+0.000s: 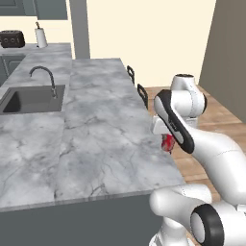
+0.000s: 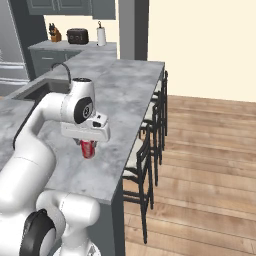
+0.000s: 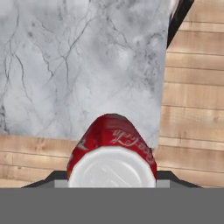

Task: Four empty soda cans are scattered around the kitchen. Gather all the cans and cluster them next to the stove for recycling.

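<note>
The fingers (image 2: 88, 146) are closed on a red soda can (image 2: 88, 149), which hangs below the white hand, clear of the desk (image 2: 117, 120) surface. In the right base view the can shows beneath the hand, over the marbled grey top and near its stool-side edge. In the left base view the red soda can (image 1: 166, 142) is partly hidden behind the forearm and sits at the right-hand edge of the desk (image 1: 96, 139), with wooden floor (image 1: 211, 120) behind it.

The hand view looks down the length of the red soda can (image 3: 112, 151): its pale round end faces the camera and white script runs along the red side. Beyond it lie the desk (image 3: 78, 65) top, an edge, and wooden floor (image 3: 192, 87) on two sides, so the can is held close to a corner of the top. The fingertips themselves cannot be made out there.

The left base view shows a sink (image 1: 30, 100) with a curved tap (image 1: 44, 77) set into the desk, well apart from the can, and a paper towel roll (image 1: 41, 37) and dark toaster (image 1: 12, 39) on the far counter. The right base view adds a row of dark stools (image 2: 150, 145) along the desk's outer side and a knife block (image 2: 54, 34) on the far counter.
</note>
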